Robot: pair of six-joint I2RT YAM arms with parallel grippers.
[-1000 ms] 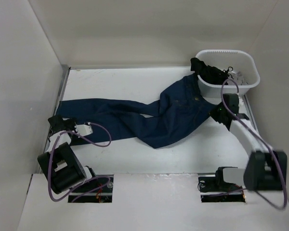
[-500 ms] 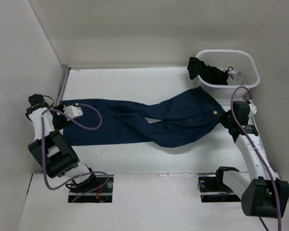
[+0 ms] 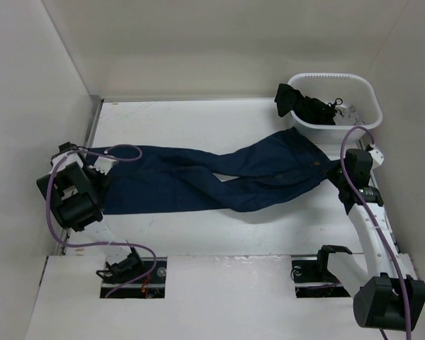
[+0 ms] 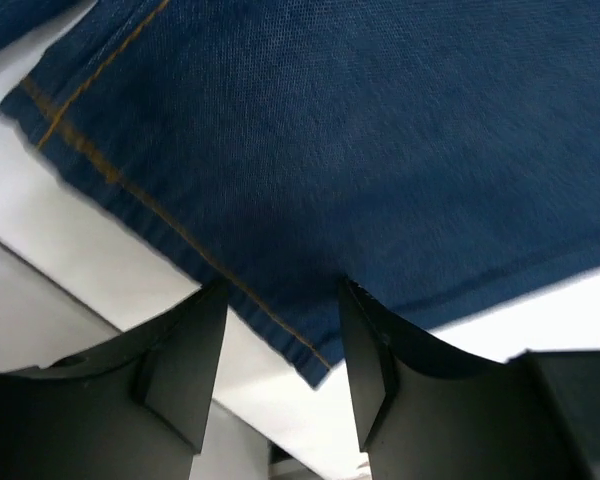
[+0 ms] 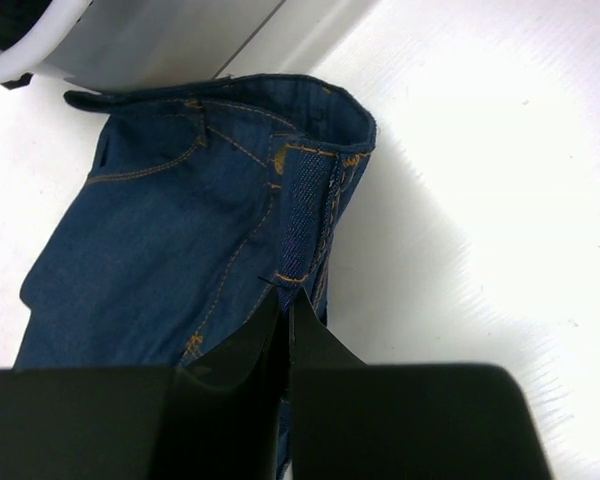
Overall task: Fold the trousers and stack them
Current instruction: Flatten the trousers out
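Note:
The trousers (image 3: pixel 219 173), long dark navy jeans with orange stitching, lie stretched left to right across the white table. My right gripper (image 3: pixel 335 172) is at their waist end. In the right wrist view it (image 5: pixel 285 310) is shut on the waistband (image 5: pixel 305 215) at a belt loop. My left gripper (image 3: pixel 92 164) sits at the leg ends on the left. In the left wrist view its jaws (image 4: pixel 280 350) stand apart, and a corner of the trouser hem (image 4: pixel 300 345) lies between the two dark fingers (image 4: pixel 185 370).
A white basket (image 3: pixel 368 95) stands at the back right with a black garment (image 3: pixel 297 103) draped over its left rim, just beyond the waist of the trousers. Its wall shows in the right wrist view (image 5: pixel 130 40). Side walls close in the table left and right.
The right gripper has pulled the waist rightward, and the trousers now lie straighter. The left arm is still at the leg hem, and its jaws have narrowed.

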